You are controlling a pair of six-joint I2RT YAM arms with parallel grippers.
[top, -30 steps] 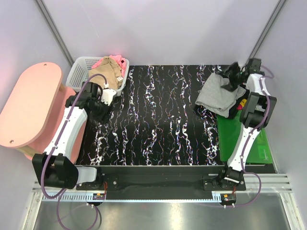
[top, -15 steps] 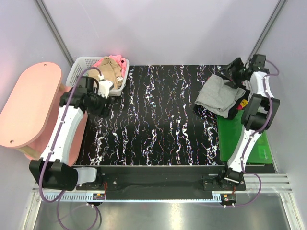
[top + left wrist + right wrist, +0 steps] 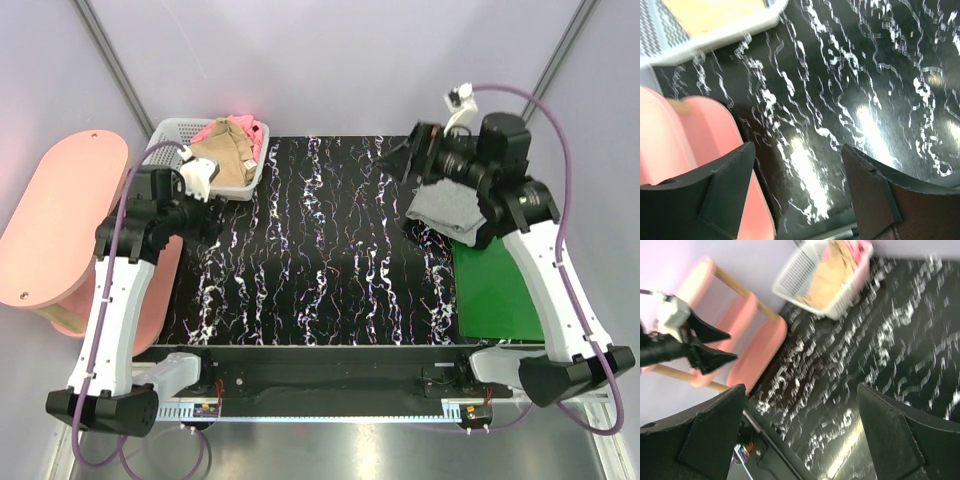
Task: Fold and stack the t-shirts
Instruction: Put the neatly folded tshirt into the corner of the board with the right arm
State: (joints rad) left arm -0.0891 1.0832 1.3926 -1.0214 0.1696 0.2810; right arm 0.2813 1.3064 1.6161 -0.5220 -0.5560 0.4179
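Note:
A light-grey t-shirt (image 3: 447,205) lies folded at the back right of the table, partly over the green board (image 3: 495,290). A tan t-shirt (image 3: 225,155) and a pink t-shirt (image 3: 246,126) are bundled in the white basket (image 3: 168,140). The right wrist view shows the same tan t-shirt (image 3: 827,282) and pink t-shirt (image 3: 860,247). My right gripper (image 3: 408,165) hangs high, left of the grey shirt, open and empty (image 3: 802,430). My left gripper (image 3: 208,222) is open and empty just in front of the basket (image 3: 797,185). The black t-shirt is hidden.
A pink stool (image 3: 62,225) stands against the table's left edge, close under my left arm. The basket rim (image 3: 720,37) is just beyond the left fingers. The table (image 3: 330,260) is black with white veins.
My right arm has lifted off the grey shirt and swung up and left over the table. My left arm has risen by the basket, and its jaws have opened wider.

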